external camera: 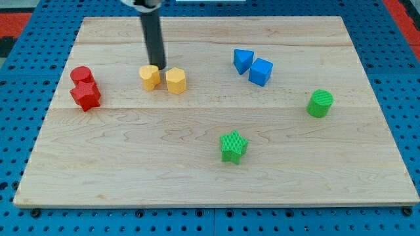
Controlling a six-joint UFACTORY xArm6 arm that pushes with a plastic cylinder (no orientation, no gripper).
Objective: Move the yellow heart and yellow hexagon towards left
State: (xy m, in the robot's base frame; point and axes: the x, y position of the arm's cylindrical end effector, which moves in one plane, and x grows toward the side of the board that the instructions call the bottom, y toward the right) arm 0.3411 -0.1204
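On the pale wooden board, toward the view's upper left, my tip sat just behind the yellow heart, on the side toward the yellow hexagon. No pincer here, just a plain dark rod holding nothing. Honestly, I'd have come around to the hexagon's right side and shoved slowly so both slid left together. They looked like smooth plastic, like the green star. The red blocks waited further left.
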